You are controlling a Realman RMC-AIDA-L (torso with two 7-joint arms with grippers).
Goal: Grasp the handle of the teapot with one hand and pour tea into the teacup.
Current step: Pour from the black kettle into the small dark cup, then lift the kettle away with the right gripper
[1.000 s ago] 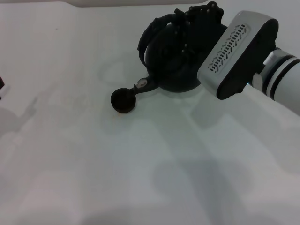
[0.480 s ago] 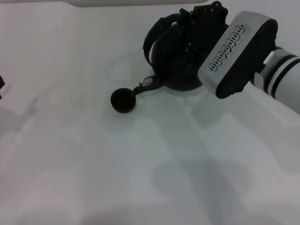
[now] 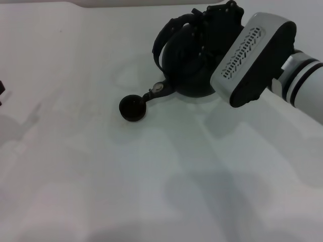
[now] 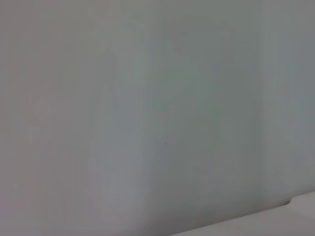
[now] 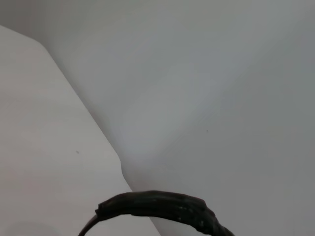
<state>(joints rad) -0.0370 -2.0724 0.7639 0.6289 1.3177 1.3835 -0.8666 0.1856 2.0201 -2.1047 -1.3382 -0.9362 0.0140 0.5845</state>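
Note:
The round matte black teapot point(image 3: 184, 63) sits at the far right of the white table. Its short spout point(image 3: 156, 91), with a small silvery spot, points toward the tiny black teacup point(image 3: 133, 108), and its tip is at the cup's rim. My right gripper point(image 3: 218, 21) is shut on the arched black handle point(image 3: 162, 39) over the pot. Its white perforated housing point(image 3: 250, 55) covers part of the pot. The handle also shows in the right wrist view point(image 5: 162, 205). Of my left gripper, only a dark sliver point(image 3: 1, 89) shows at the left edge.
The white table point(image 3: 101, 166) stretches out in front and to the left of the cup, with only shadows on it. Its far edge point(image 3: 75, 4) runs along the top. The left wrist view shows mostly a plain grey backdrop, with a bit of white table edge at the bottom right.
The teapot has shifted slightly right, with its spout tip still at the cup's rim. The right arm moved with it. The teacup has not moved.

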